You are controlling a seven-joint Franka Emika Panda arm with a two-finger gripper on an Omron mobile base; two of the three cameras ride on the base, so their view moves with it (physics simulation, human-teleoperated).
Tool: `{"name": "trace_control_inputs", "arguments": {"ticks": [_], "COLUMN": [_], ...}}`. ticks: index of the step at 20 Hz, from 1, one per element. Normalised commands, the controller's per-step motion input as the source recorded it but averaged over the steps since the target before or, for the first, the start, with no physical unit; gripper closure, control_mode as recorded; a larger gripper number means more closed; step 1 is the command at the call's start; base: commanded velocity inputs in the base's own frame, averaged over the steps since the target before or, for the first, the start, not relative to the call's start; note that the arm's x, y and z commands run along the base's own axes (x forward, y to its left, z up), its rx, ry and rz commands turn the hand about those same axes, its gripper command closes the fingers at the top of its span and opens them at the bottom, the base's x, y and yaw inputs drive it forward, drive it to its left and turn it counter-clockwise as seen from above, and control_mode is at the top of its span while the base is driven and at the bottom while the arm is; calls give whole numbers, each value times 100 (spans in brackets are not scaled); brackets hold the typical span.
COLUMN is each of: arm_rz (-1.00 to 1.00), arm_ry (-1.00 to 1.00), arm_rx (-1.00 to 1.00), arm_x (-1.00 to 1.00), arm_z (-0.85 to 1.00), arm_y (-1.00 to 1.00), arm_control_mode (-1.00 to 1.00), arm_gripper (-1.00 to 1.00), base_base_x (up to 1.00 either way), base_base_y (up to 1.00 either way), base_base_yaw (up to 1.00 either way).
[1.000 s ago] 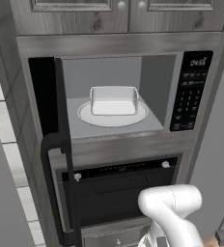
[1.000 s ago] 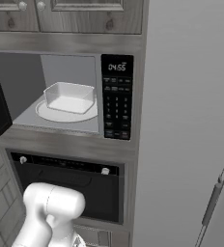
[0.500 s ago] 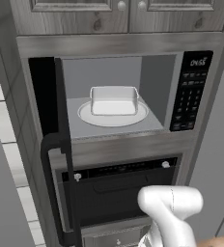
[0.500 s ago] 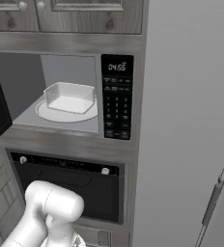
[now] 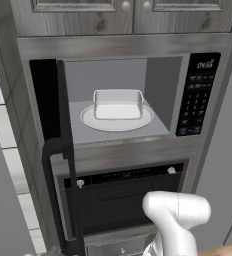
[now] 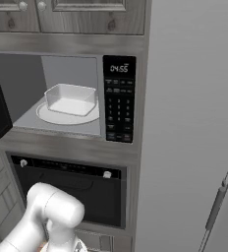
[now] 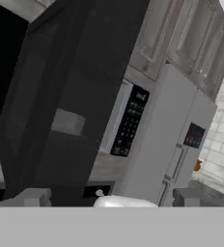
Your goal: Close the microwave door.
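Grey finger tips of the gripper (image 7: 109, 198) poke up at 6 o'clock in the hand view, set well apart with nothing between them, so it's open. Straight ahead of them, filling the 9 to 12 o'clock part of that view, is the microwave door (image 7: 61, 96), a big dark tinted panel swung wide open. Just past its edge, around the centre, sits the keypad panel (image 7: 129, 123), and further toward 3 o'clock there's a grey fridge (image 7: 181, 130).

From the left base view the microwave door (image 5: 50, 105) stands edge-on at 9 o'clock, hinged on the left of the cavity, with its long black bar handle (image 5: 63, 190) running down toward 7 o'clock. Inside the cavity, near 12 o'clock, a clear container (image 5: 117, 104) rests on the white turntable plate (image 5: 116, 118). The oven door (image 5: 123, 200) is right below, and the white arm (image 5: 175, 220) comes up at 5 o'clock in front of it.
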Motion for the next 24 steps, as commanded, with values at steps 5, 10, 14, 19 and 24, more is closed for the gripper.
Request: {"name": "trace_control_inputs", "arguments": {"ticks": [5,10,14,19,24], "arm_rz": [-12,-13,-9,-4,1], "arm_ry": [0,3,0,-1,-5], "arm_rx": [-11,-17,-12,-5,0], "arm_x": [56,66,27,11,0], "arm_z": [-42,-4,0,0,0], "arm_y": [13,22,4,-16,-68], "arm_control_mode": [-100,-100,-100,-100,-100], "arm_gripper": [-100,-100,-100,-100,-100], "base_base_x": [0,0,0,0,0], "base_base_y": [0,0,0,0,0], "base_base_yaw": [0,0,0,0,0]}}
